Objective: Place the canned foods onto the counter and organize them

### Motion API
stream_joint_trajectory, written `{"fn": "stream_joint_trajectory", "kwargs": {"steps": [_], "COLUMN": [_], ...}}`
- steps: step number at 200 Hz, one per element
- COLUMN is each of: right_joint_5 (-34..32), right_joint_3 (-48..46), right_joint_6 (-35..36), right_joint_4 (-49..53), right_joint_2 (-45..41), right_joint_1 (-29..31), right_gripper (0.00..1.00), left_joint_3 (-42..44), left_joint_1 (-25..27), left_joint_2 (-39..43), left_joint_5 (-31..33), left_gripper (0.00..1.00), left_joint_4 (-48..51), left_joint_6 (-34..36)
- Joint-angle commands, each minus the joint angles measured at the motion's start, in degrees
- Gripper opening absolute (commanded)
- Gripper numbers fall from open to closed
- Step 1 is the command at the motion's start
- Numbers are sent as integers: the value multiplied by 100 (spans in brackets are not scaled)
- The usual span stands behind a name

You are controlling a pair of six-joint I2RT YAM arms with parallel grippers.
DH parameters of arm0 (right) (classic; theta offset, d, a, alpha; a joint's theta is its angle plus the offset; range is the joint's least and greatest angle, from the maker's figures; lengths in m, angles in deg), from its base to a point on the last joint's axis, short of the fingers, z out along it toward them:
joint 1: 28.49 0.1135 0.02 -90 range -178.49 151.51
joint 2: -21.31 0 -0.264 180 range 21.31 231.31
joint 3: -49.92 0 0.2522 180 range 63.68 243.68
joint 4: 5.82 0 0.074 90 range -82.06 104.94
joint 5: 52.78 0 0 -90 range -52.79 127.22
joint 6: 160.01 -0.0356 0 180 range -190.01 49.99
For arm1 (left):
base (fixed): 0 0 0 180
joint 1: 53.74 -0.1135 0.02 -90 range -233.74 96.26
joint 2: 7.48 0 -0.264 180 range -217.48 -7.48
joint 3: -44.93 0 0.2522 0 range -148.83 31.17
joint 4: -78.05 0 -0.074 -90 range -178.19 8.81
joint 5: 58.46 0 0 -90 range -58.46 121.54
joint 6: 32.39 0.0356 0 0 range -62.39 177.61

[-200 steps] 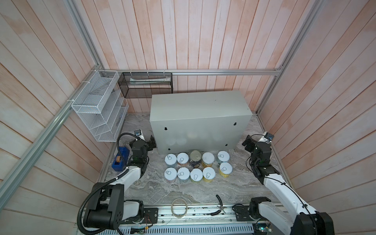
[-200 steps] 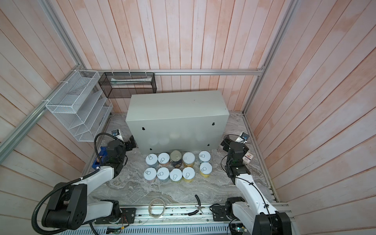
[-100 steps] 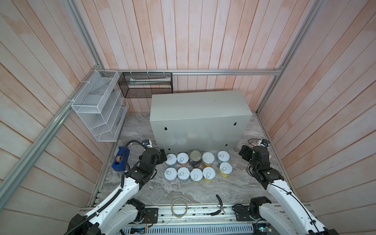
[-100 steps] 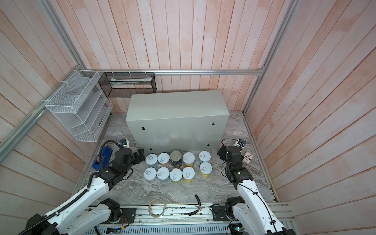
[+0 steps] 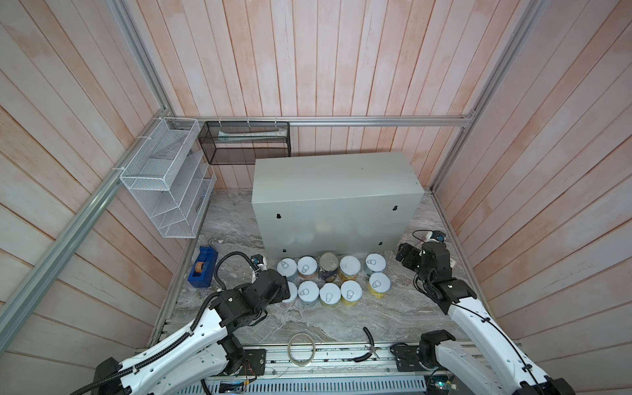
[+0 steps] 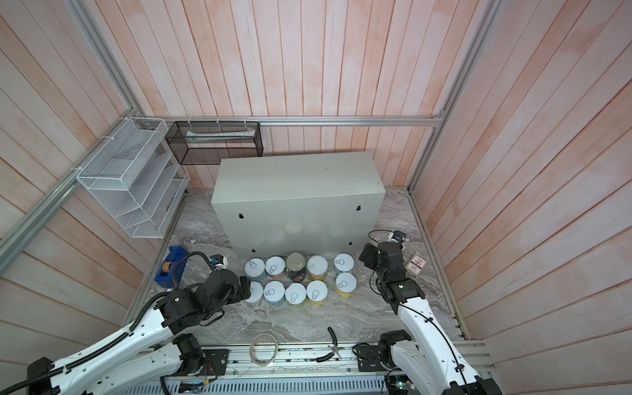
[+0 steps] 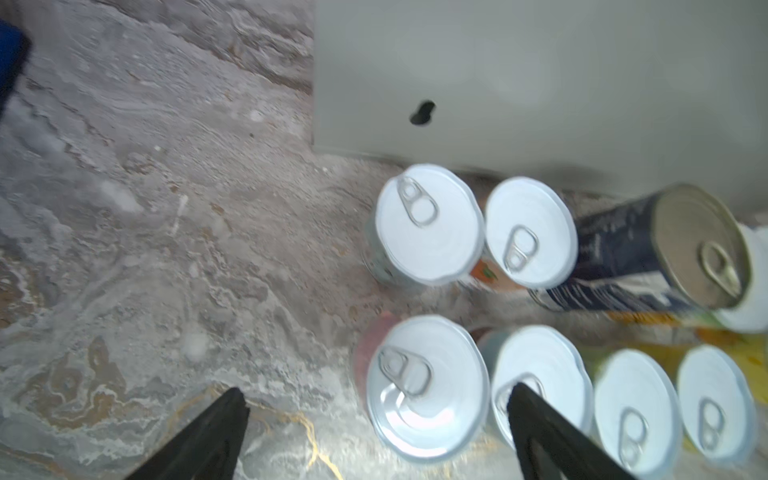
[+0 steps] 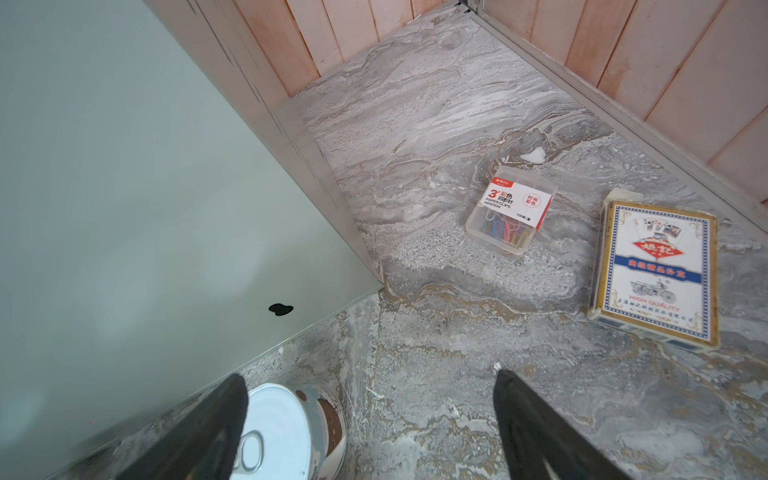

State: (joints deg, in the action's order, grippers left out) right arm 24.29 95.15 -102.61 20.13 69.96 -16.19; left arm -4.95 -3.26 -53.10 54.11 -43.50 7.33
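The canned foods stand in two rows on the marble floor in front of the counter [image 5: 335, 178] [image 6: 297, 178], whose flat top is bare. The back row includes a taller dark navy can [image 5: 329, 263] [image 7: 623, 249] and a white-lidded can [image 5: 350, 265]. My left gripper [image 5: 280, 285] [image 7: 376, 397] is open and hovers over the front-left pink can [image 7: 428, 386], which lies partly between the fingers. My right gripper [image 5: 405, 256] [image 8: 370, 382] is open beside the back-right can [image 5: 375, 262] [image 8: 282, 428], with bare floor between its fingers.
A blue tape dispenser [image 5: 202, 266] sits at the left wall. A tape roll ring [image 5: 301, 349] and pliers [image 5: 369, 345] lie near the front rail. A paper-clip box [image 8: 511, 210] and a card pack [image 8: 656, 270] lie right of the counter. Wire racks [image 5: 164, 178] hang on the wall.
My left arm has swung from the left wall toward the front-left can. My right gripper has come down toward the back-right can, its jaws a little narrower.
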Motion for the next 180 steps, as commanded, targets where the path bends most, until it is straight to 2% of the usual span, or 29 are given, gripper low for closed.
{"fn": "stream_joint_trajectory", "kwargs": {"steps": [1, 19, 24, 57, 96, 180], "right_joint_5": [95, 158, 170, 250, 289, 318], "right_joint_3": [105, 84, 72, 33, 28, -79], "right_joint_6": [52, 51, 54, 82, 135, 148], "right_joint_4": [122, 101, 96, 49, 20, -178], "right_joint_2": [-73, -128, -129, -137, -137, -76], "right_joint_1": [36, 45, 45, 54, 58, 54], "right_gripper": [91, 91, 91, 91, 91, 91], "left_joint_3": [-125, -8, 22, 183, 408, 590], "left_joint_1": [310, 374, 594, 957, 1086, 1087], "left_joint_2": [178, 100, 56, -333, -794, -1484], "left_joint_5": [-202, -288, -267, -22, 50, 517], "left_gripper": [100, 100, 100, 99, 99, 98], "left_joint_4": [323, 304, 297, 77, -204, -962], "left_joint_6": [-236, -327, -353, -503, -777, -846]}}
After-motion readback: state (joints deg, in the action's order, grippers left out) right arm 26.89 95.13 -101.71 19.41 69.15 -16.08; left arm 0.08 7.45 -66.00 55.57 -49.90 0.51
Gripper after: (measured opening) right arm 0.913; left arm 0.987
